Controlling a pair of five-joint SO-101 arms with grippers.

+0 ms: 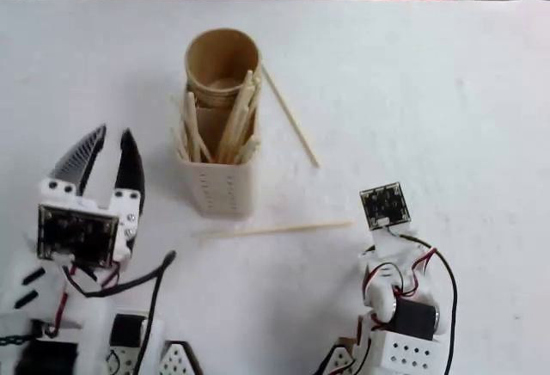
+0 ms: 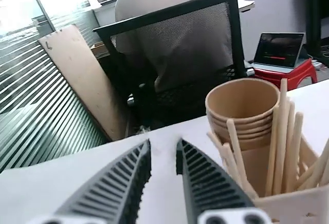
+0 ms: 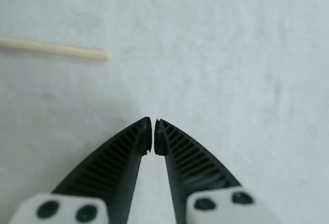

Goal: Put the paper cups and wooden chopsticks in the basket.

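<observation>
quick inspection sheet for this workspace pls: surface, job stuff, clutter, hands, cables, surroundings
surface: white table, no spills seen
job's things: stacked paper cups and a chopstick bundle stand in the white basket; a loose chopstick lies beside the basket, a second chopstick in front of it
clutter: nothing seen
hands: left hand open, empty, beside the basket; right hand shut, empty, over the table near the second chopstick's end
cables: red and black wires loop on the right arm; black cable by the left arm
surroundings: mesh chair, laptop on a red stool, leaning board
</observation>
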